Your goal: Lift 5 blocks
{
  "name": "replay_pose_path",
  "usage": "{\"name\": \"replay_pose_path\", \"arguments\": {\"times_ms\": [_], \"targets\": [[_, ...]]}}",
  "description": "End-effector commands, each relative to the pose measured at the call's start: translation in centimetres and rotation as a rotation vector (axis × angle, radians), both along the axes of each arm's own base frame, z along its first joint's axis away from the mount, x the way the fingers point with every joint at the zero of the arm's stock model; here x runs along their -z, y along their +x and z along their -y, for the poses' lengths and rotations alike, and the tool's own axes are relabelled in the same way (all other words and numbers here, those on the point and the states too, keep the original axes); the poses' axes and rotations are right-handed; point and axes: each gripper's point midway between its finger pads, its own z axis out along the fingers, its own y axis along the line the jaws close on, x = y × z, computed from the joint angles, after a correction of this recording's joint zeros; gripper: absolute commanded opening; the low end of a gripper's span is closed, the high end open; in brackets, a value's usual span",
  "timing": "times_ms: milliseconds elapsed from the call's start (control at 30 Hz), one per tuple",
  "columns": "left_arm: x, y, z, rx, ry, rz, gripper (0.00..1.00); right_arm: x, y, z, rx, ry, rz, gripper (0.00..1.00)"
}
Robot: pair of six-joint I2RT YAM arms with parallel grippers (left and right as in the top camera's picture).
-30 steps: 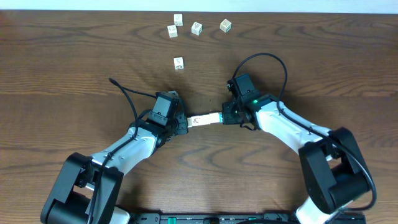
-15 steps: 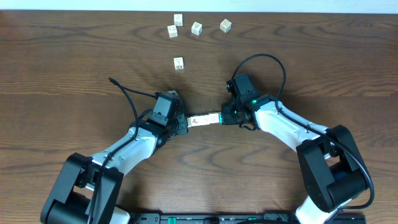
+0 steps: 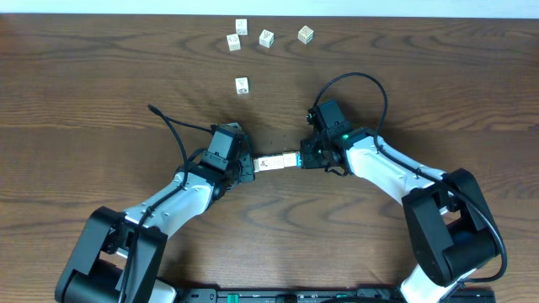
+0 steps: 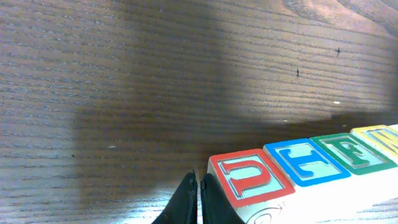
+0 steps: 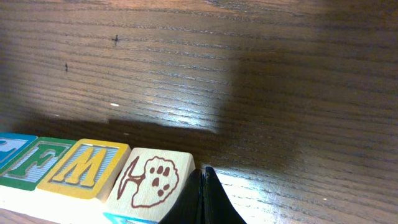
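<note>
Overhead view shows the row of blocks (image 3: 278, 162) mid-table, squeezed end to end between the left gripper (image 3: 253, 166) and the right gripper (image 3: 302, 159). Each has its fingers pressed together (pushing, not pinching). If either arm eases off or drifts sideways, the row could buckle and scatter. No container is in view.

The dark brown wood-grain table (image 3: 84, 93) carries 5 small whitish cubes with faint marks on its far side. 4 of them sit in a loose cluster (image 3: 266, 38) near the far edge. 1 lone cube (image 3: 242, 84) lies nearer, slightly left of centre.
</note>
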Motion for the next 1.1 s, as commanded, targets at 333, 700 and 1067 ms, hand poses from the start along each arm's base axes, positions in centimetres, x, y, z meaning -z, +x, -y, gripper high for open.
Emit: {"name": "replay_pose_path", "arguments": {"times_ms": [333, 700, 1067], "targets": [[-3.1, -0.2, 5.1, 0.171, -0.199, 0.019, 0.07, -2.5, -3.1, -6.9, -0.296, 0.271, -0.053, 0.01], [-2.9, 0.1, 4.6, 0.18, -0.153, 0.044, 0.07, -1.9, -2.3, -6.0, -0.339, 0.188, 0.011, 0.01], [-2.7, 0.2, 4.2, 0.166, -0.131, 0.042, 0.07, -1.7, -2.4, -5.6, -0.305, 0.176, -0.007, 0.01]]}}
